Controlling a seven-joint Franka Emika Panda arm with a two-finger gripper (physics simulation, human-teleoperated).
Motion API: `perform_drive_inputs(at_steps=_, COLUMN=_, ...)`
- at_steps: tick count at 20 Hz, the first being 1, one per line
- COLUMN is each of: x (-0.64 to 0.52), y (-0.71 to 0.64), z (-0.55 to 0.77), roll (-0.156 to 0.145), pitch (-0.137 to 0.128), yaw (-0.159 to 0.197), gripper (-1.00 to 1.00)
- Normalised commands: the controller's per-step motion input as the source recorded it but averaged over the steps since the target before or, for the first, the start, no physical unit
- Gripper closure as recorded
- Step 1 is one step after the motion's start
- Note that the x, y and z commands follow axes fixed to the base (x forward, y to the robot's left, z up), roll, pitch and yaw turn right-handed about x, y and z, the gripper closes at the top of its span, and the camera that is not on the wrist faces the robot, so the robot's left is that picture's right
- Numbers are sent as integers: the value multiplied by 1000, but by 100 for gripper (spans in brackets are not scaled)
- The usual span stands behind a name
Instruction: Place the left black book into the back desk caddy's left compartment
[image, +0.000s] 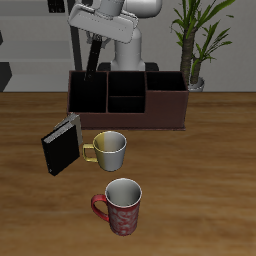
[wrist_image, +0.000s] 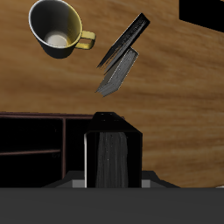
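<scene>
A black book (image: 92, 58) hangs upright with my gripper (image: 97, 36) shut on its upper end. It is the left black book. Its lower end reaches down to the rim of the back desk caddy (image: 165, 110), over the left compartment (image: 88, 94). The wrist view shows the same book (wrist_image: 112, 149) between my fingers, with the caddy's black bays (wrist_image: 31, 136) close beside it. I cannot tell whether the book's end is inside the bay. A second black book (image: 60, 145) stands tilted on the table in front of the caddy, also visible in the wrist view (wrist_image: 122, 57).
A pale mug with a yellow handle (image: 109, 148) stands next to the second book and appears in the wrist view (wrist_image: 56, 26). A red patterned mug (image: 122, 206) sits nearer the table's front edge. A potted plant (image: 196, 45) stands behind the caddy's other end.
</scene>
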Motion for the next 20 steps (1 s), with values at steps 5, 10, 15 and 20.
perform_drive_inputs(at_steps=5, x=-119, y=154, z=-118, roll=6, pitch=8, yaw=1, gripper=100)
perform_drive_inputs(at_steps=10, x=-98, y=104, z=-40, roll=10, pitch=-14, yaw=4, gripper=100)
perform_drive_inputs(at_steps=15, x=-85, y=-80, z=-49, roll=-11, pitch=-6, yaw=-58, gripper=100)
perform_drive_inputs(at_steps=20, x=53, y=-48, z=-66, roll=9, pitch=10, yaw=-20, gripper=100)
